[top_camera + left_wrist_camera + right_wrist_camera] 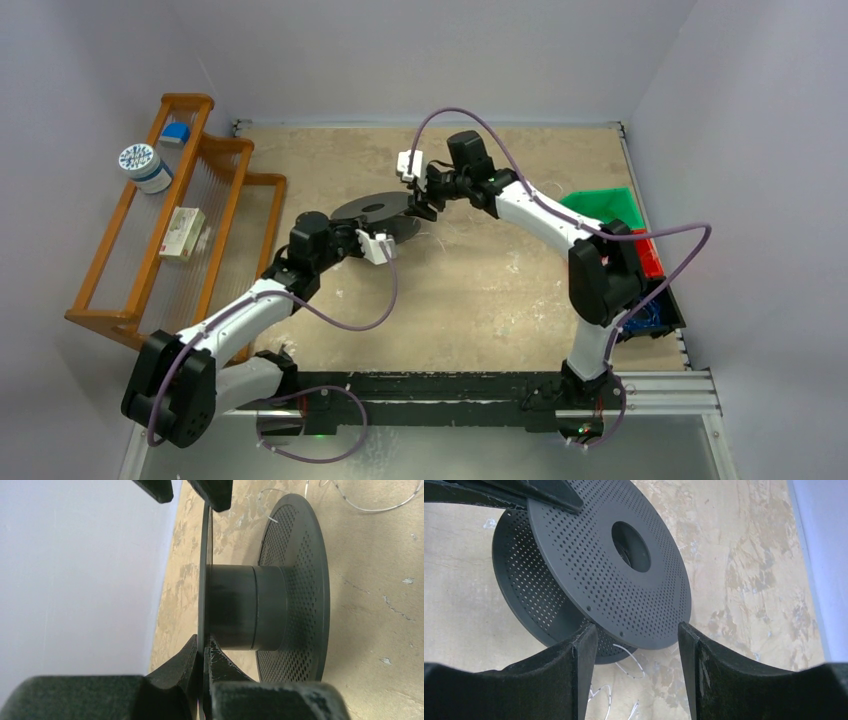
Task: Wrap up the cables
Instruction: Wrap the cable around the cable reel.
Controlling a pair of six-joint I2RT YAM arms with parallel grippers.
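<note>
Left pincer [202, 649] clamped on the upper flange of the spool [300, 580]. Hub [245, 607] bare. Cable [367, 510] loose on table [380, 630], beyond lower flange.
Right wrist: right pincer [638, 630] open, astride flange rim; cable curls just below its tips.
Top: spool axis upright, between arms. Right arm looks nearer the cable.

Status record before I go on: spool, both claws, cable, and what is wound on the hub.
spool: black, perforated flanges, mid-table
left claw: shut on the rim of the spool's top flange
right claw: open, facing the spool's rim, gripping nothing
hub: bare on the visible side, no cable wound
cable: thin whitish loops lying loose on the table beside the spool
cable in a claw: none seen
</note>
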